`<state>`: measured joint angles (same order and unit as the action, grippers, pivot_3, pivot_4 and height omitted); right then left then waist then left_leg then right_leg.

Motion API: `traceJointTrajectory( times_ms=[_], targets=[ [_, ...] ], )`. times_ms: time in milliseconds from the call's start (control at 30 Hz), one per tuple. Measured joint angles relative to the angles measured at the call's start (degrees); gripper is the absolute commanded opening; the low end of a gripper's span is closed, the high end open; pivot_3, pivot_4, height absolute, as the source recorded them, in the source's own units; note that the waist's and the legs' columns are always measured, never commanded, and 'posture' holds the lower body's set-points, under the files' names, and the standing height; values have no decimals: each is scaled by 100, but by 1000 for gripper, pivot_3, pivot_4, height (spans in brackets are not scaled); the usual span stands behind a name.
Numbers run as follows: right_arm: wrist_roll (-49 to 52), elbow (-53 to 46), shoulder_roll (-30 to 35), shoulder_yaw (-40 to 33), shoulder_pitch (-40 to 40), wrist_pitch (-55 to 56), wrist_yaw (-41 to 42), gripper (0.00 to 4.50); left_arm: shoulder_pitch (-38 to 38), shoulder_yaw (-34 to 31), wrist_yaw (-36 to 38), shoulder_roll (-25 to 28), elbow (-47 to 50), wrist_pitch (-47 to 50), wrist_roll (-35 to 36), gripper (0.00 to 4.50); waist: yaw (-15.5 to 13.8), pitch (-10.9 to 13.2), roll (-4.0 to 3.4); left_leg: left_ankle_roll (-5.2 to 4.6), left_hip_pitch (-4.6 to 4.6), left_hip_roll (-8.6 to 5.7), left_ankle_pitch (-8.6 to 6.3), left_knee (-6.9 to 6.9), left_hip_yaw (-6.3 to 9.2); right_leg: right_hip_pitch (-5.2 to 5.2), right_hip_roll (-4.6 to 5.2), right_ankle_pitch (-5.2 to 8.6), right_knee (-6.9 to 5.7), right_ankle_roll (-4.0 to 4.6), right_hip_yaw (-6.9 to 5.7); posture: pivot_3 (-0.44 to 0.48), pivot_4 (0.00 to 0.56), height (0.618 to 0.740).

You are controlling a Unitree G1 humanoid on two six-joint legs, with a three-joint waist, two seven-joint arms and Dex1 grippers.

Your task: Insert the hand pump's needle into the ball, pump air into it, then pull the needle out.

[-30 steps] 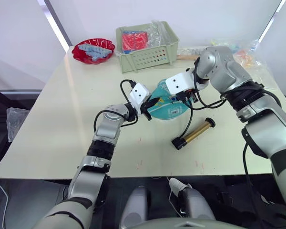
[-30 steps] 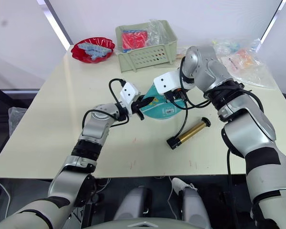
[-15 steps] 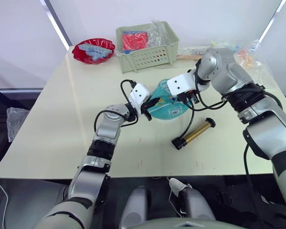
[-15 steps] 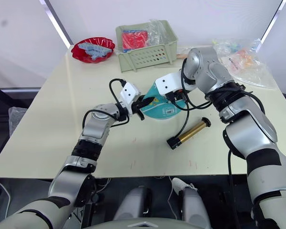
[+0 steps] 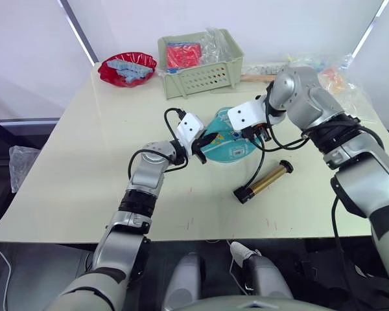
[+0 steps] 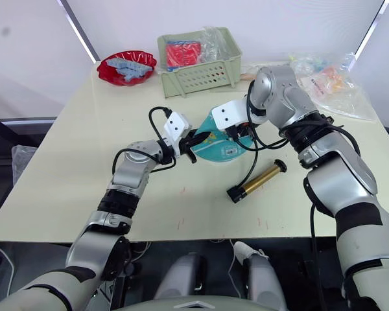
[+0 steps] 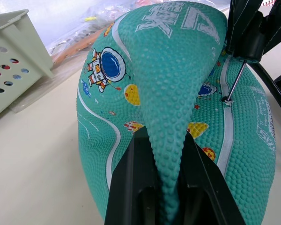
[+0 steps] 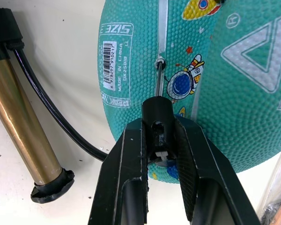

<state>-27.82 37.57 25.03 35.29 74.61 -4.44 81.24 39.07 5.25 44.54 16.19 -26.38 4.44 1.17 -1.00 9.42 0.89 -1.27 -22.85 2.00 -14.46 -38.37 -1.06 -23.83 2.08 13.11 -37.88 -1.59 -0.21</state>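
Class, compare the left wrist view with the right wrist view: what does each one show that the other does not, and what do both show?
Left wrist view alone: the left tool pinching a raised fold of the limp teal rubber ball, and the pale green perforated plastic basket.

Right wrist view alone: most of the brass-gold hand pump lying on the table and the ball's white barcode label.

Both: the ball's astronaut print, the pump's thin black hose, the right tool clamped on the needle's black fitting, and the thin metal needle at the valve hole.
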Motion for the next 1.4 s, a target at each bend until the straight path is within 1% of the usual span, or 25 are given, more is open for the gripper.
traceJointTrajectory(
  times_ms=[600,1033,1400],
  targets=[
    [-122,-141,-6,78,-32,-71,16,300,-1,9,6,0,5,5,-1,10,0,0,0,0,0,-1,0,0,0,0,0,0,0,0,0,0,150,738],
    [-534,-172,-303,198,53,-279,224,300,-4,20,21,3,108,175,-17,10,4,-2,0,0,3,-1,0,-1,2,2,0,0,-1,0,-2,0,150,738],
    [-614,161,-566,197,230,-373,241,300,-10,18,20,12,300,427,-98,10,21,-2,0,0,4,0,0,0,2,2,-2,0,-1,0,-2,0,150,738]
  ],
)
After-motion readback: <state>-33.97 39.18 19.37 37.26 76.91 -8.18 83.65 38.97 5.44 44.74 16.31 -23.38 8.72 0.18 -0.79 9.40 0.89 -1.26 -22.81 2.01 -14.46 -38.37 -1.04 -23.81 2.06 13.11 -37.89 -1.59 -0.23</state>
